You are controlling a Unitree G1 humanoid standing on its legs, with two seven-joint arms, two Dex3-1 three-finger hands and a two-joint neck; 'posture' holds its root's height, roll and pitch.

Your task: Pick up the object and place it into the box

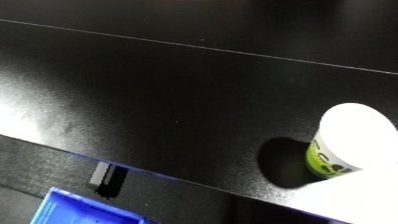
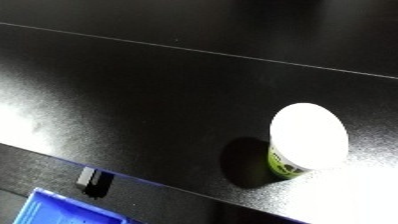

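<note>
Nearest the camera, down at the lower left corner, a bright blue plastic bin [image 2: 67,209] pokes into view, only its rim and one corner showing, sitting below the level of the table edge. Just above it, a small dark rectangular block with a pale face [image 2: 91,181] sits against the front edge of the table. Next comes that front edge itself, a grey textured strip running diagonally from the left side down toward the bottom right, with a thin bluish line along it.

Moving up onto the glossy black tabletop [image 2: 160,95], here is the object: a small round cup with a white lid and a green-and-black printed label [image 2: 302,145]. It stands near the front edge at the right side, tilted as the camera sees it, lid washed out by glare, with a dark round shadow lying just to its left. Bright reflected light spreads over the surface below and to the right of it. The cup is well apart from the bin.

Farther back, a thin pale seam [image 2: 213,52] crosses the tabletop diagonally.

Neither hand appears in either view, so nothing can be said of the fingers.
</note>
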